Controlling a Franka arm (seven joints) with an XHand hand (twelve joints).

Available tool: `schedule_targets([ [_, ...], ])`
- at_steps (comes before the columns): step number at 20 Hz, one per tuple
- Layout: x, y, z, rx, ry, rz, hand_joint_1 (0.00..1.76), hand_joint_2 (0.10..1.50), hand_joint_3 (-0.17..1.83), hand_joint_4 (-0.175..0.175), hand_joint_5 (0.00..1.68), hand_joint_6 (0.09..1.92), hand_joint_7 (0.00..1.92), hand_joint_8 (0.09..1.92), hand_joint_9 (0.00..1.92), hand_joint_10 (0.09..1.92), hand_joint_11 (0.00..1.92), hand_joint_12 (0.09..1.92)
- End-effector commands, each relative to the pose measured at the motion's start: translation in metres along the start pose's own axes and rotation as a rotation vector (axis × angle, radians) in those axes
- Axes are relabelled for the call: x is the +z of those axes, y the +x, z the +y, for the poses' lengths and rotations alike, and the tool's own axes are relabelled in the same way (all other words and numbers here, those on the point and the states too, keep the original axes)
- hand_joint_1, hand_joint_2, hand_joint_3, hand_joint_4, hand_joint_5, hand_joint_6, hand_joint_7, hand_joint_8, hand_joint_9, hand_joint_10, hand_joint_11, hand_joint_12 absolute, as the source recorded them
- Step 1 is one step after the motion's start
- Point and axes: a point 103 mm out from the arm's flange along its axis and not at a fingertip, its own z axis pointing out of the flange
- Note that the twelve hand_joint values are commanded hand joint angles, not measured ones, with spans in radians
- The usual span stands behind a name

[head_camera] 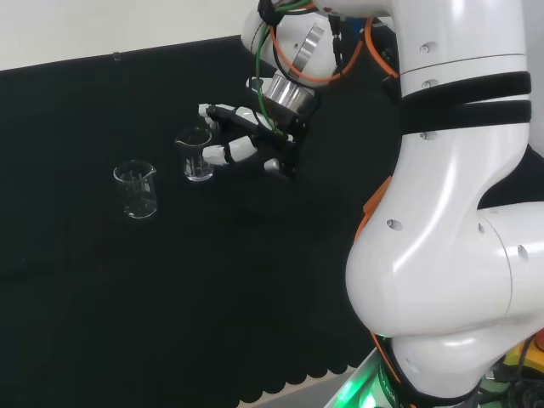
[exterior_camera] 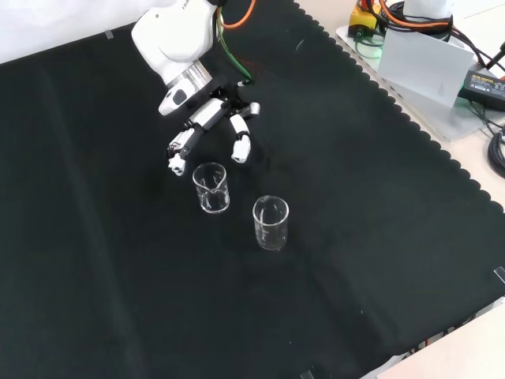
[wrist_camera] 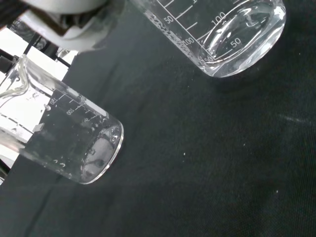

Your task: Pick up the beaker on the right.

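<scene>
Wrist view: we see both beakers cropped, the near beaker (wrist_camera: 64,143) losing its rim, the far beaker (wrist_camera: 232,34) its upper wall; a blurred white part of the hand (wrist_camera: 64,24) crosses one corner

This is a robotics lab bench: a white robot arm (head_camera: 450,212) trailing orange and green cables reaches over a table draped in black cloth (exterior_camera: 355,237) with a scalloped edge. On the cloth stand two clear glass beakers (exterior_camera: 211,188) (exterior_camera: 271,223) with printed measuring scales, proper lab ware. Off at the front view's top right corner sit loose cables and a power brick (exterior_camera: 483,81) on the bare bench top.
</scene>
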Motion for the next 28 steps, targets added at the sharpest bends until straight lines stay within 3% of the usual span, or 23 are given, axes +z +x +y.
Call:
schedule_targets([
  [1,0.008,-0.003,0.006,0.003,-0.002,0.026,0.88,0.49,0.68,-0.067,0.24,0.09,0.19,0.64,0.27,0.66,0.0,1.09],
  [10,0.016,-0.008,0.014,-0.008,0.014,0.033,0.89,0.5,0.68,-0.067,0.25,0.09,0.21,0.64,0.28,0.65,0.0,1.1],
  [28,0.032,-0.004,0.027,-0.041,0.016,0.147,0.87,0.49,0.69,-0.069,0.29,0.09,0.24,0.65,0.32,0.64,0.0,1.15],
])
